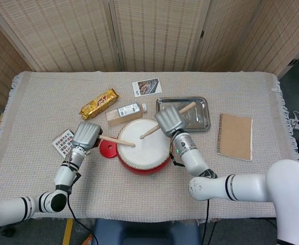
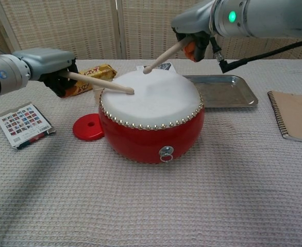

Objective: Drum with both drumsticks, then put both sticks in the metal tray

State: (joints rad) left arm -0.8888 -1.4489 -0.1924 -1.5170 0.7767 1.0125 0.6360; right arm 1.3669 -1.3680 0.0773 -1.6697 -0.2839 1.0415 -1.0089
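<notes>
Two sticks: one in each hand, both angled toward the drum
Left hand [image 2: 50, 64]: grasps the left drumstick [image 2: 102, 83] by its butt; the tip rests on the white drumhead just left of its centre
Right hand [image 2: 192, 23]: grasps the right drumstick [image 2: 164, 55]; the tip hangs in the air above the far part of the drumhead, not touching it
Drum [image 1: 143, 148]: red shell with a white skin, studs round the rim and a metal ring on the front; stands near the middle of the table
Metal tray [image 1: 200, 113]: just behind the drum on its right side, toward the back edge; no stick lies in it
Red disc [image 2: 88, 127]: flat on the cloth, just beside the drum's left side
Notebook [image 1: 235, 136]: brown, spiral-bound, near the right edge
Candy bar [image 1: 99, 103]: gold wrapper, behind the left hand
Card [image 2: 26, 124]: small printed pack toward the left edge
Photo [image 1: 147, 87]: near the back edge, behind the drum
</notes>
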